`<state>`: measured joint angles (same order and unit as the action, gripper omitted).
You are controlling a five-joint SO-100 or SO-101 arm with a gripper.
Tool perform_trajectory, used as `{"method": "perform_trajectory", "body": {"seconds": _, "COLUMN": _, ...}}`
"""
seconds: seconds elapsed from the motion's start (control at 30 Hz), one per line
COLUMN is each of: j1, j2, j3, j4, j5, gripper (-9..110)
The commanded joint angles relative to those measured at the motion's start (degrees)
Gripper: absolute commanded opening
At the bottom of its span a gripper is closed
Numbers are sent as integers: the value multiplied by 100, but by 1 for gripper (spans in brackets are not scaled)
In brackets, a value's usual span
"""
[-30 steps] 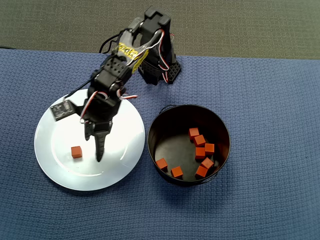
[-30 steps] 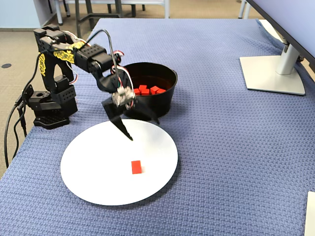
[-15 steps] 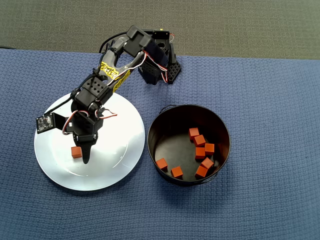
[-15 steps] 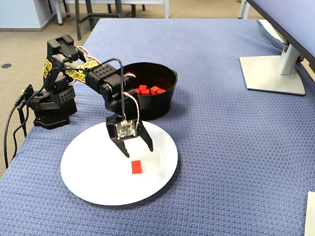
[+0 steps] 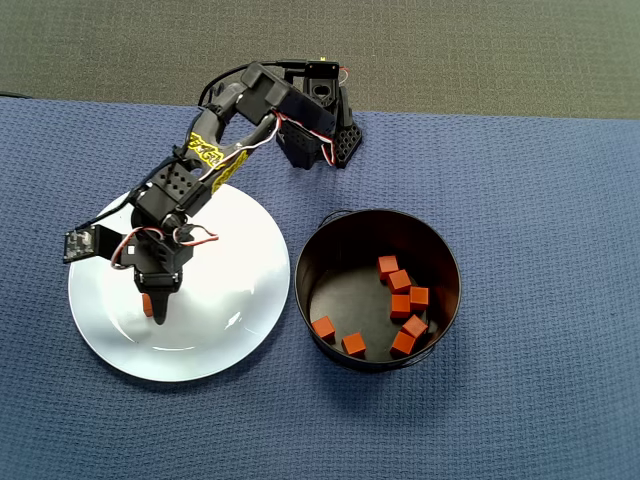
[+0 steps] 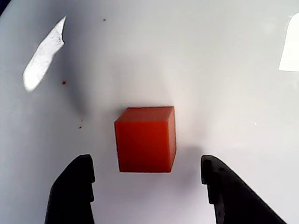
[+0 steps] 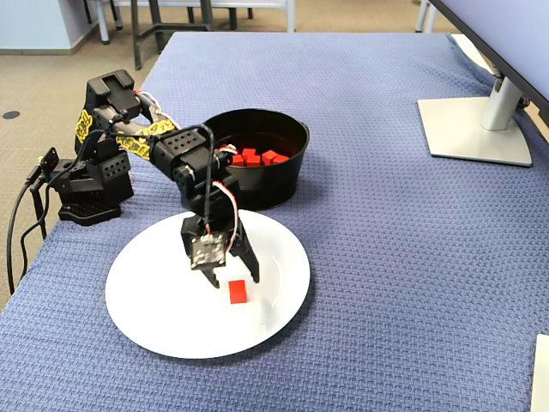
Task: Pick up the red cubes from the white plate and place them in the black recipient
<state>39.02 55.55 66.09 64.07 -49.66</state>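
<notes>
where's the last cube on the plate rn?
In the wrist view the red cube lies on the white plate, centred between the open claw fingers, untouched; in the fixed view, it's just below the claw.

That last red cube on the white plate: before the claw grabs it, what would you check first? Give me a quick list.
1. Gripper open wide enough: ok, gaps show on both sides of the last red cube.
2. Cube centred between the fingers: ok in the wrist view.
3. Fingers low enough to close on it: cannot tell.
4. Nothing else near it on the white plate: ok.
5. Room in the black pot: ok, eight cubes leave bare floor.
</notes>
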Motion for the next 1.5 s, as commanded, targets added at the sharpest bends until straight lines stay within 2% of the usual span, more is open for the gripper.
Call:
{"method": "perform_trajectory", "body": {"seconds": 0.0, "j1": 35, "j2": 26, "j3": -369, "j4": -26, "j5": -167, "gripper": 22}}
{"method": "perform_trajectory", "body": {"seconds": 0.23, "j1": 97, "j2": -132, "j3": -536, "j4": -176, "j5": -439, "gripper": 22}}
{"method": "perform_trajectory", "body": {"seconds": 0.57, "j1": 114, "j2": -211, "j3": -747, "j4": -167, "j5": -387, "gripper": 5}}
{"method": "perform_trajectory", "body": {"seconds": 0.9, "j1": 123, "j2": -97, "j3": -703, "j4": -193, "j5": -264, "gripper": 0}}
{"method": "perform_trajectory", "body": {"seconds": 1.2, "j1": -211, "j2": 2092, "j3": 255, "j4": 79, "j5": 510, "gripper": 0}}
{"method": "perform_trajectory", "body": {"seconds": 1.47, "j1": -1477, "j2": 4685, "j3": 1292, "j4": 501, "j5": 1116, "gripper": 0}}
